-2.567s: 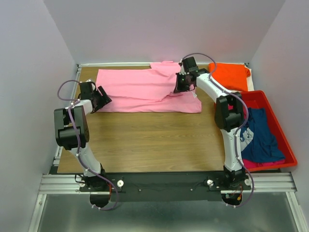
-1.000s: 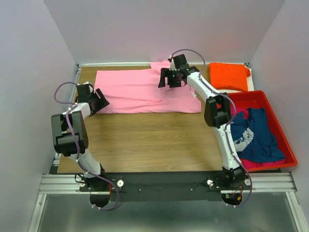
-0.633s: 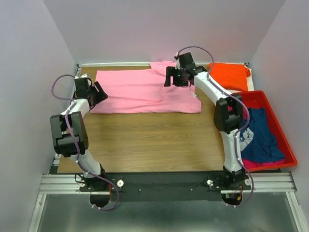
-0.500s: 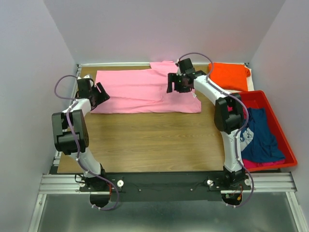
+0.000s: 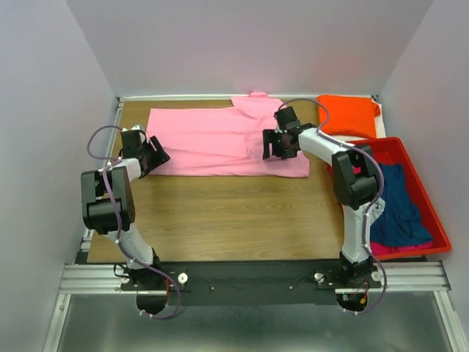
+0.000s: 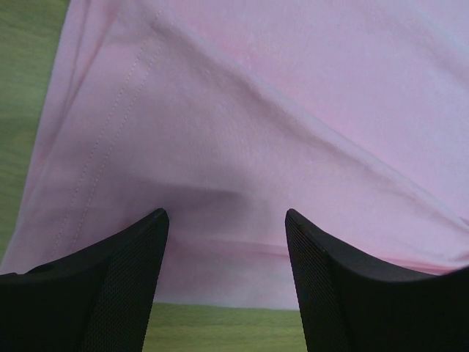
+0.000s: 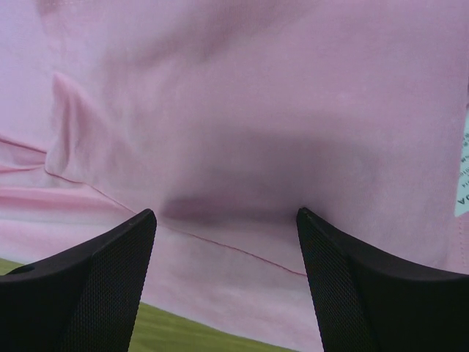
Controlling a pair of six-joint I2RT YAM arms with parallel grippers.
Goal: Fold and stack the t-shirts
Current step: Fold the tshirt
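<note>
Left gripper [image 5: 152, 156] is seen with jaws spread wide and nothing held, at the left edge of the plain light pink cotton t-shirt [image 5: 212, 139], left of frame centre in the top view. In the left wrist view both black fingers [image 6: 117, 286] are seen over pink fabric with a stitched hem running along the left. A diagonal crease crosses the upper part, and wood shows in the bottom strip and upper left corner.

Right gripper [image 5: 281, 144] is likewise open and empty, over the right part of the same shirt, upper centre-right of the top view. In the right wrist view its fingers are spread above wrinkled pink cloth. A seam line runs between them, a white label [image 7: 463, 172] is cut off at the right edge, and wood shows at the bottom left.

Pink shirt is laid out flat across the far half of the brown wooden table [image 5: 220, 213].

Bright orange t-shirt [image 5: 348, 115] is seen folded in the upper right corner of the table.

Navy t-shirt with white print [image 5: 399, 209] lies crumpled in the rigid red plastic bin [image 5: 437, 229] at right, with a magenta t-shirt [image 5: 399, 250] showing under it at the bin's lower edge.
</note>
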